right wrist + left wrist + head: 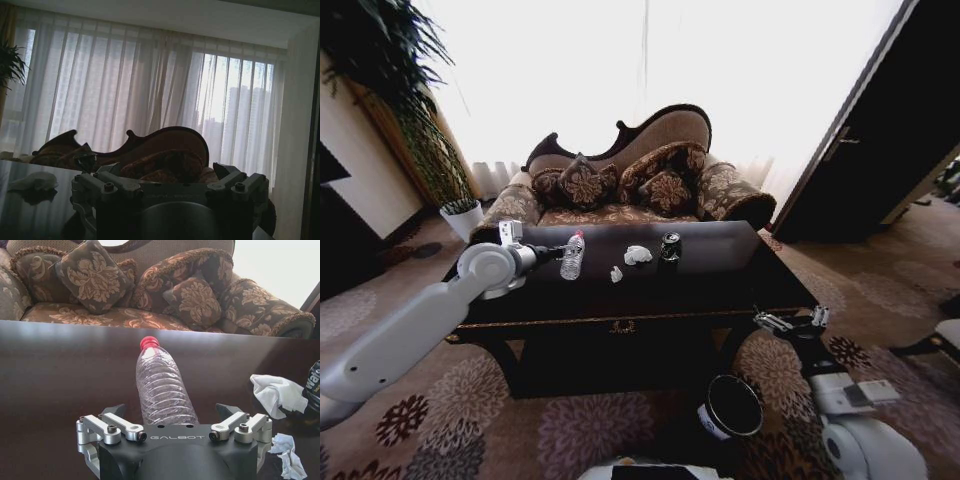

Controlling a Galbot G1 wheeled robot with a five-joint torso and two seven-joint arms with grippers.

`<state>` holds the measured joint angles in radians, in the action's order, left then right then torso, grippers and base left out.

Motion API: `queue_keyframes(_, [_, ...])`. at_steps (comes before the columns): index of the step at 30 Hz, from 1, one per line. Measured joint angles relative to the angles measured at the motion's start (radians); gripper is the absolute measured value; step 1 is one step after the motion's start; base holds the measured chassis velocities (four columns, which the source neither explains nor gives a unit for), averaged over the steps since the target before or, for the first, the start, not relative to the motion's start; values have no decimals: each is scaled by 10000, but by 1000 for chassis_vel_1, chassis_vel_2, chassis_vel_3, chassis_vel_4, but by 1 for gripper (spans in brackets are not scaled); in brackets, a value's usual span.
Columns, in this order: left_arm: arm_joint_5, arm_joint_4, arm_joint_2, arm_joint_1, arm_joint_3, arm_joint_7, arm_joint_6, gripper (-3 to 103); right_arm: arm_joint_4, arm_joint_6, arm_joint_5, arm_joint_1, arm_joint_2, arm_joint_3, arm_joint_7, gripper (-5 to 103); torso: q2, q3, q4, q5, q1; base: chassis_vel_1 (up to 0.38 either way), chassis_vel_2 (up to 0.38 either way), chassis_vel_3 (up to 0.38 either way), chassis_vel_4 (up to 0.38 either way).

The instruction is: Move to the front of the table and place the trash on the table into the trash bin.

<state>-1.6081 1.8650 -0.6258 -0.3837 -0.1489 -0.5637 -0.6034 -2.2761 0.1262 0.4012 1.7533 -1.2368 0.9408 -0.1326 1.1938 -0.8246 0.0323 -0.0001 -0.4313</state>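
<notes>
left gripper (172, 416) is sitting over the table (720, 262) with jaws spread wide around the base of the clear bottle (161, 385), not clamping it; can (669, 247), tissue wad (637, 255) and paper scrap (616, 274) are lying on the table right of the bottle; trash bin (732, 407) is standing on the carpet in front of the table; right gripper (790, 322) is hanging open off the table's front right corner

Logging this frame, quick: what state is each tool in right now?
Left tool: open, fingers either side of the bottle on the table, not clamped.
Right tool: open, holding nothing, by the table's front right corner.
</notes>
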Motion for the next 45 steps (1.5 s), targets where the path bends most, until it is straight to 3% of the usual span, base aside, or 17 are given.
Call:
queue_keyframes(4, [281,-330,-295,33,-231,176,-1,100,60,7,-56,-19,-31,-60,-21,100,0,-1,1,2,-1,0,0,0,0])
queue_keyframes(15, [484,-259,-250,-197,-352,334,-7,102,88,58,-78,-14,-14,-70,-44,100,1,1,1,2,0,0,0,0,0])
queue_keyframes(17, [577,-259,-232,-371,-288,357,-7,93,87,61,-69,-10,18,-52,-46,100,1,0,0,1,0,0,0,0,0])
queue_keyframes(20, [697,-238,-231,-527,-200,398,21,88,85,65,-61,-1,41,-41,-47,100,1,1,0,2,0,0,0,0,0])
queue_keyframes(23, [854,-140,-244,-715,-19,535,90,72,73,69,-47,20,70,-19,-48,100,1,1,0,1,1,0,0,0,0])
queue_keyframes(26, [859,-28,-209,-732,109,606,111,66,74,70,-50,26,77,-15,-55,100,1,1,2,1,0,0,0,0,0])
queue_keyframes(29, [954,103,-70,-787,217,678,151,53,83,73,-68,18,77,-40,-64,100,1,0,1,1,0,0,0,0,0])
queue_keyframes(31, [1022,141,-34,-831,241,703,168,53,85,74,-72,13,74,-57,-67,100,1,1,1,1,0,0,0,0,0])
queue_keyframes(33, [1260,325,73,-1007,382,781,243,43,92,75,-75,4,66,-90,-68,100,1,1,1,0,0,0,0,0,0])
queue_keyframes(40, [1604,1007,479,-1428,948,809,589,36,100,80,-54,-14,110,-102,-68,100,1,0,2,1,0,0,0,0,0])
queue_keyframes(45, [2324,1905,910,-2555,2373,1272,1277,36,117,136,101,-40,287,-50,-76,100,1,1,1,0,0,0,0,0,0])
